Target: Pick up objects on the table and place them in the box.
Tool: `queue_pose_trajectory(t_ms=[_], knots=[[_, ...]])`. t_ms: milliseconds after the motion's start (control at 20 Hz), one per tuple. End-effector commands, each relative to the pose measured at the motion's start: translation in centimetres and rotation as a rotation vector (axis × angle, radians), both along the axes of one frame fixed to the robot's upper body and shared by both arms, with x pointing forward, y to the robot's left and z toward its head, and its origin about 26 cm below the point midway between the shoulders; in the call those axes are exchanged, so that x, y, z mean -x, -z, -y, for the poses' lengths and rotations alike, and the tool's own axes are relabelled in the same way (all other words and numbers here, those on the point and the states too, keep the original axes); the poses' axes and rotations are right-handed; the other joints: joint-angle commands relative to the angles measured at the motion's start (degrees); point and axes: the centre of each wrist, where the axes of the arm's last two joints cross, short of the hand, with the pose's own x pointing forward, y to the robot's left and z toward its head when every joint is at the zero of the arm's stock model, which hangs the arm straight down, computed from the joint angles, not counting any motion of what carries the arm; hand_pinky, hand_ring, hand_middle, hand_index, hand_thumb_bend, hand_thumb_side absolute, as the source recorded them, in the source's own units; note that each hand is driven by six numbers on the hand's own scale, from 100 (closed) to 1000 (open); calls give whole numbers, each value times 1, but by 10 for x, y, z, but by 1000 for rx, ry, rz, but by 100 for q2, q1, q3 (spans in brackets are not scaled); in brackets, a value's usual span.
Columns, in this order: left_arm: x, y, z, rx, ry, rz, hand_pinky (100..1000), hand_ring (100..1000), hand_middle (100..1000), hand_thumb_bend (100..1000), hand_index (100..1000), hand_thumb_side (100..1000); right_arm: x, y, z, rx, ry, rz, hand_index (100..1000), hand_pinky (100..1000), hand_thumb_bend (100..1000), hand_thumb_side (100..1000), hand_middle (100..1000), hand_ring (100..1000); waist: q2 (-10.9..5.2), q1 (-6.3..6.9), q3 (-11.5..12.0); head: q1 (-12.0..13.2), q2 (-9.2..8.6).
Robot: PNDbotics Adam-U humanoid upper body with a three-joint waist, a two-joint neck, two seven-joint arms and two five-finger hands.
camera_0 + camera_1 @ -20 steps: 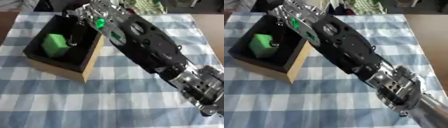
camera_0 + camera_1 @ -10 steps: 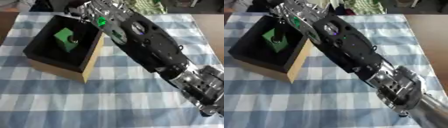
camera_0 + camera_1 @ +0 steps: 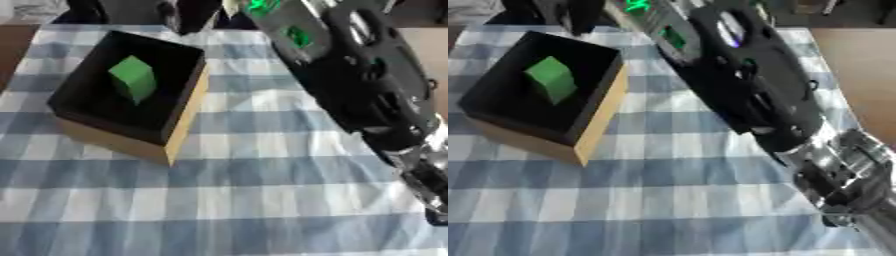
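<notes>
A green block (image 3: 133, 80) lies tilted inside the black-lined cardboard box (image 3: 184, 122) on the left of the checked table. My right arm (image 3: 367, 90) reaches from the lower right up past the box's far right corner. Only dark fingers of my right hand (image 3: 575, 12) show at the top edge, hanging beyond the box's far rim. They are apart from the block and hold nothing. My left hand is not in any view.
A blue and white checked cloth (image 3: 227, 200) covers the table. Bare brown wood (image 3: 859, 75) shows to the right of the cloth. Dark shapes stand beyond the table's far edge.
My right hand had the green block inside the box. It has let go and drawn up and back past the far rim. The block stays in the box.
</notes>
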Motion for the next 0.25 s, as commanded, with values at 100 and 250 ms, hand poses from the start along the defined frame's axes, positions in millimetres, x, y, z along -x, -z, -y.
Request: queue_pose_trajectory(t_ms=[100, 250], knots=[[2, -8, -2, -6, -11, 31, 614, 723, 583, 322, 722, 381, 50, -21, 38, -146, 48, -11, 828, 923, 100, 100, 774, 933, -144, 53, -32, 100, 3], [2, -8, -2, -6, -15, 32, 614, 723, 583, 323, 722, 380, 60, -20, 60, -225, 63, 40, 811, 914, 100, 100, 753, 917, -147, 70, -58, 136, -3]])
